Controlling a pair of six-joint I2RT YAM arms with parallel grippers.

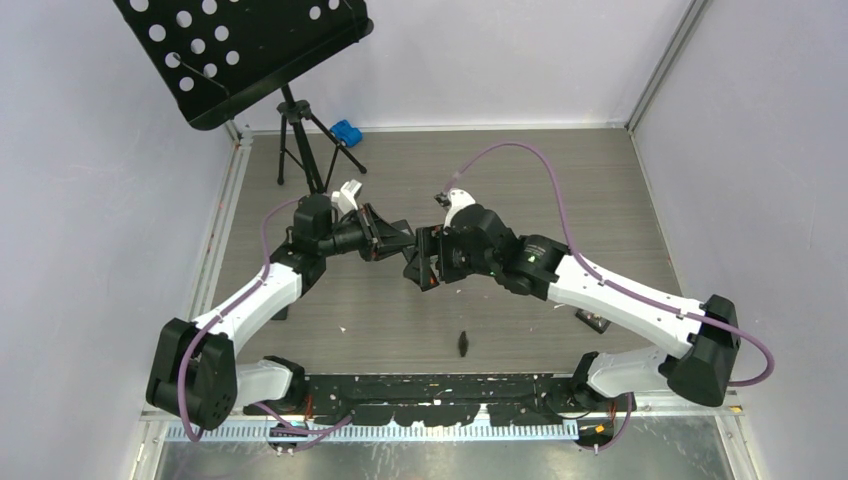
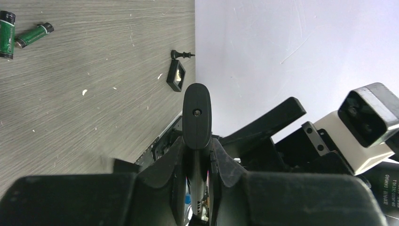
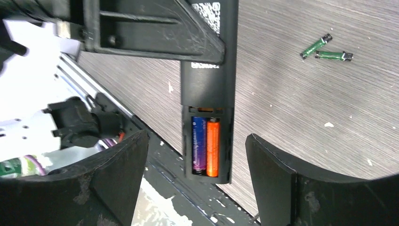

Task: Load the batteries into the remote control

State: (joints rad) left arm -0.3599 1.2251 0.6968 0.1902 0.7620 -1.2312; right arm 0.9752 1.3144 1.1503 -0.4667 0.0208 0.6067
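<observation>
My left end effector (image 2: 197,157) clenches the remote (image 2: 196,110). My right end effector (image 3: 196,141) gapes, released, astride its bay (image 3: 187,141), with the purple battery (image 3: 198,143) and orange battery (image 3: 213,147) inside. Green batteries (image 3: 316,45) lie upper right on the grey worktop (image 3: 291,117); the walls (image 2: 282,47) are pale.

Gaps are left either side of the black plastic remote control (image 3: 207,84) between the spread fingers (image 3: 117,179) of the right gripper (image 3: 196,141), its far end is blocked by the left gripper (image 2: 198,160), and two green cylindrical batteries (image 3: 316,46) are scattered on the grey table (image 3: 291,117) beyond.

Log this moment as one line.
left end effector: shut on remote | right end effector: open, at bay | bay: uncovered, holds purple cell, orange cell | green cells: two, on table
</observation>
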